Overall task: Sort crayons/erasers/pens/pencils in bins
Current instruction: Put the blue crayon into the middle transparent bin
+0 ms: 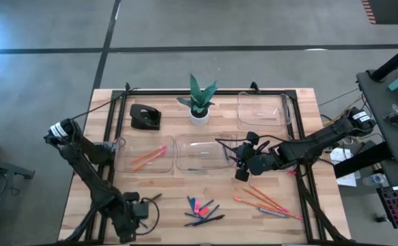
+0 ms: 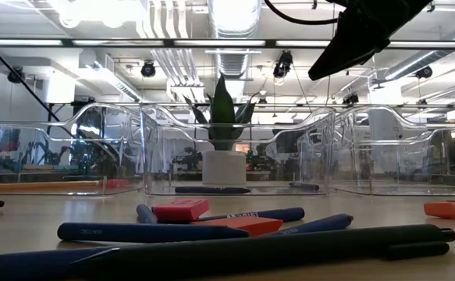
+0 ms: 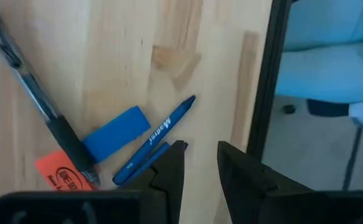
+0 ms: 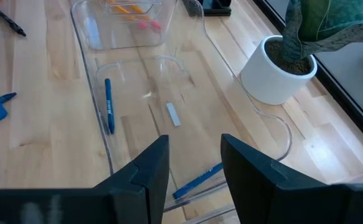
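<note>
- High view, near edge first: the left gripper (image 1: 141, 208) sits low at the near left of the table (image 1: 158, 225), fingers a little apart with nothing between them; its wrist view shows bare wood in the gap.
- Just right of it lies an unsorted heap, with dark pens (image 1: 205, 219), short blue crayons (image 3: 153, 140) and pink and blue erasers (image 1: 196, 205) lying mixed and touching. In the left wrist view a blue crayon lies just past the left fingertip.
- Near right, a loose fan of orange pencils (image 1: 263, 199) lies on the bare wood, well outside any bin, a little nearer than the right gripper.
- Mid-table, the right gripper (image 1: 239, 162) hovers over the right end of the middle bin (image 1: 202, 153), fingers spread and empty. Its wrist view shows two blue crayons (image 4: 109, 106) and a small grey piece lying in that bin below it, one crayon close under the fingertips.
- Left of that, another bin (image 1: 144, 156) already holds a few orange pencils.
- Far right, a third bin (image 1: 263, 109) looks empty; I can only make out three bins for certain.
- Farthest back stand a potted plant (image 1: 199, 100) and a black desk object (image 1: 145, 117).
- My judgement: sorting is at an early stage, with most of the pieces still loose on the table.
</note>
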